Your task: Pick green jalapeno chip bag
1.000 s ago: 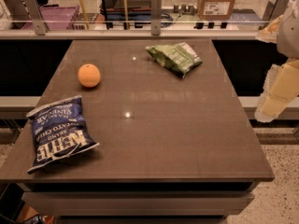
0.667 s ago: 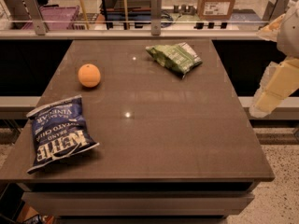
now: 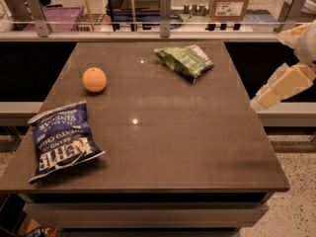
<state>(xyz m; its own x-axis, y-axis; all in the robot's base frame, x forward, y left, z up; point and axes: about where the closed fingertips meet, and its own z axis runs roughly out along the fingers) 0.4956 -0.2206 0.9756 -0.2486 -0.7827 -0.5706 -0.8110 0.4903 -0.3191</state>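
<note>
The green jalapeno chip bag (image 3: pixel 185 59) is a small crinkled light-green bag with white panels. It lies flat at the back of the brown table (image 3: pixel 163 132), right of centre. My cream-coloured arm comes in at the right edge of the camera view. Its gripper end (image 3: pixel 261 99) hangs just off the table's right side, to the right of the bag and nearer the camera, and holds nothing.
An orange (image 3: pixel 94 79) sits at the back left. A larger dark blue chip bag (image 3: pixel 60 138) lies near the front left edge. A glass rail with metal posts (image 3: pixel 165 8) runs behind the table. A cardboard box (image 3: pixel 229 4) stands beyond it.
My arm's lower end has swung a little to the left, closer to the table's right edge. The bags and the orange have not moved.
</note>
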